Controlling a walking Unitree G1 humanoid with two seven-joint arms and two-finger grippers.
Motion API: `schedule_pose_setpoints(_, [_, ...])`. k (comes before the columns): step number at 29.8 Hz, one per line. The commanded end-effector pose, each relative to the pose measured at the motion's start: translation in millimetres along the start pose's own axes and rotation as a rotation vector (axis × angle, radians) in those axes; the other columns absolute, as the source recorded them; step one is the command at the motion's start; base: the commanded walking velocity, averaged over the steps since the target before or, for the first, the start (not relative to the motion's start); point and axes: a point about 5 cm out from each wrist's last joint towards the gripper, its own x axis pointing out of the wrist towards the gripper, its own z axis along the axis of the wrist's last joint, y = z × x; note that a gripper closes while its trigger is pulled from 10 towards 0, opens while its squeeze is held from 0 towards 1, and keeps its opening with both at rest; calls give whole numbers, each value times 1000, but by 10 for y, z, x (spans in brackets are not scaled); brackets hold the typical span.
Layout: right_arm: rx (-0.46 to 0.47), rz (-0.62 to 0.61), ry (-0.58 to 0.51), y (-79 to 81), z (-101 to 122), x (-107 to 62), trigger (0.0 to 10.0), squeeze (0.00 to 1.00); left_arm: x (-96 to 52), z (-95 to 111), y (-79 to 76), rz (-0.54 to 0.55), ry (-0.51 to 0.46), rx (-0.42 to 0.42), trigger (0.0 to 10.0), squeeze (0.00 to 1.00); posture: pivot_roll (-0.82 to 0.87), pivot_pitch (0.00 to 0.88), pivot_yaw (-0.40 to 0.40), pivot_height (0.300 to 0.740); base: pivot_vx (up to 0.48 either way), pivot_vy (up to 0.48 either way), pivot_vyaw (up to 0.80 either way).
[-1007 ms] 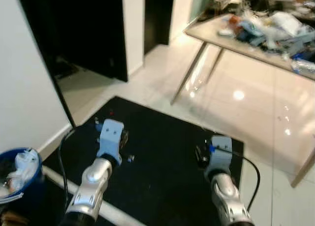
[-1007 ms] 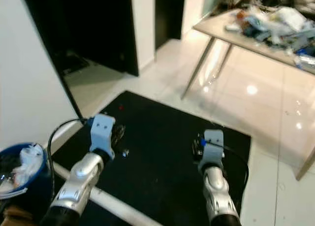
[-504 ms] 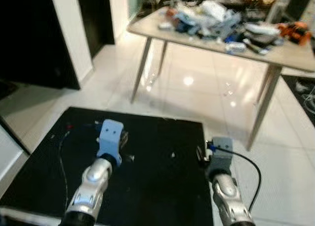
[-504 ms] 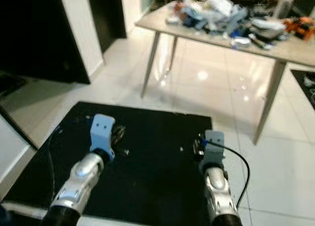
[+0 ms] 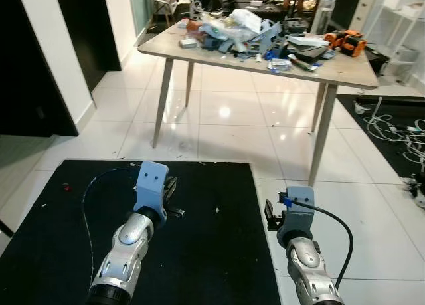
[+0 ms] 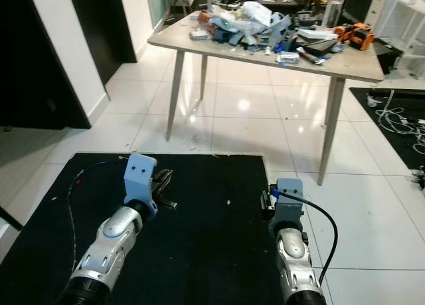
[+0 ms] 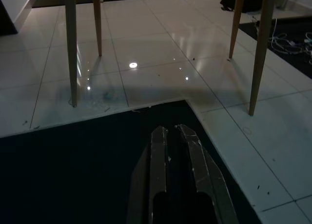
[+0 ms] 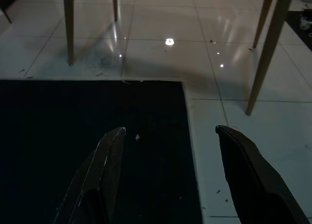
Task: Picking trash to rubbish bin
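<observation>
I can read no label or writing on anything from here. Both my arms reach forward low over the black mat (image 5: 199,245): my left gripper (image 7: 171,134) has its fingers slightly apart and empty, and my right gripper (image 8: 170,136) stands spread wide over the mat's edge, where it meets the white tile floor (image 5: 358,185). The trash (image 5: 239,29) lies heaped on the worktop (image 5: 345,66) well ahead of both grippers.

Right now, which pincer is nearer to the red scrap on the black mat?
Left. The left pincer is over the mat, to the right of the red scrap. The right pincer hangs past the mat's right edge, over the tiles.
</observation>
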Motion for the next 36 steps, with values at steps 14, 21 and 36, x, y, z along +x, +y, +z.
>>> schedule_pose_setpoints(14, [4,19,1,23,5,-1,10000,0,-12,10,-52,-39,-17,-24,10000,0,-37,54,31,740,335,0,0])
schedule_pose_setpoints(21, [-9,40,12,47,-7,-1,10000,0,-3,0,-26,-4,-19,0,10000,0,-38,48,29,740,410,0,0])
schedule_pose_setpoints(36, [-2,28,29,41,-35,-6,10000,0,-5,-9,-39,-8,-21,6,10000,0,-40,37,30,740,409,0,-287])
